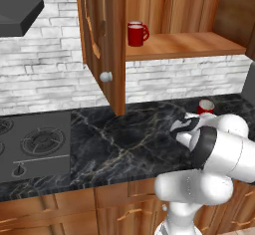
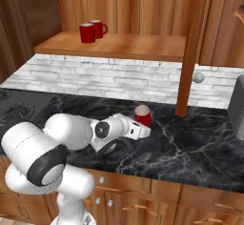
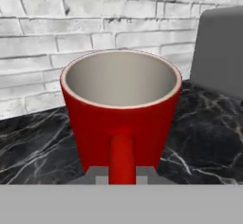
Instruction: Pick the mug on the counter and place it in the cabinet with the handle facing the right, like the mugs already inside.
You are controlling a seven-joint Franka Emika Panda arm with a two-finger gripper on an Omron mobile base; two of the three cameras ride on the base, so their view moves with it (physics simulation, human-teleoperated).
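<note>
On the black marble counter [image 1: 124, 139] below a white brick wall [image 1: 45, 79], the tool [image 3: 122, 174] grips the red mug [image 3: 122, 109] by its handle [image 3: 122, 159].

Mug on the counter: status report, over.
Gripper shut on the mug's handle. Mug upright on the counter, not lifted. Cabinet door open, two mugs on the shelf.

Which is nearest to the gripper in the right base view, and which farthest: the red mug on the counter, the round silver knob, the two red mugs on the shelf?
1. Red mug on the black marble counter, at the gripper.
2. Round silver knob, up to the right.
3. Two red mugs on the wooden shelf, high on the left.
</note>
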